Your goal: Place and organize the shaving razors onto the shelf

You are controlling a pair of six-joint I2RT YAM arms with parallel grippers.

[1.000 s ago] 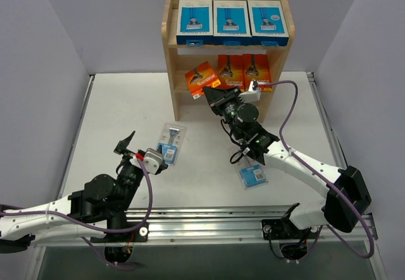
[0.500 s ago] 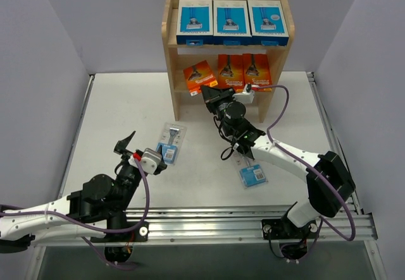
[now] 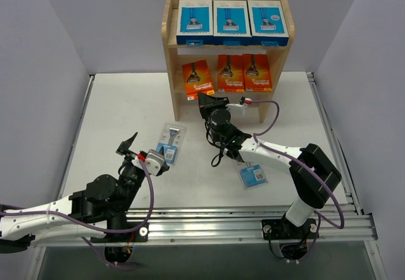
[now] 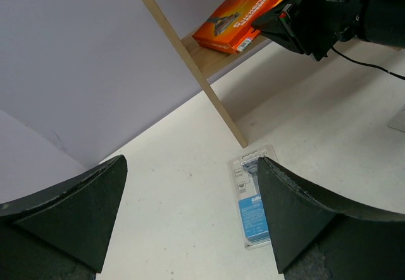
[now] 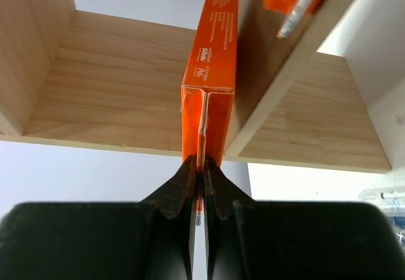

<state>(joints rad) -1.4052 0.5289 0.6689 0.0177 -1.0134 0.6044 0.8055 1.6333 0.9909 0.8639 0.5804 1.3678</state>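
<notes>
Looking down from the top camera, you see the shelf [image 3: 171,52] at the back of the table [image 3: 126,103]. Three blue-and-white boxes [image 3: 229,21] sit side by side on its top tier and three orange boxes [image 3: 230,73] stand in the middle tier. Your right gripper [image 3: 207,100] sits just in front of the leftmost orange box [image 3: 197,78]. One blister card [image 3: 172,142] lies flat just beside your left gripper [image 3: 140,153], and the other blister card [image 3: 253,174] lies beside the right forearm.

From the left wrist, your left gripper [image 4: 190,163] is spread wide with nothing between its fingers [image 4: 69,217]. The blister card [image 4: 252,204] lies on the table beyond them, near the foot of the shelf [image 4: 190,59].

From the right wrist, your right gripper [image 5: 197,166] is pressed fully together, pinching the thin seam at the edge of the leftmost orange box [image 5: 212,71]. That box stands edge-on to the camera inside the shelf [image 5: 107,84].
</notes>
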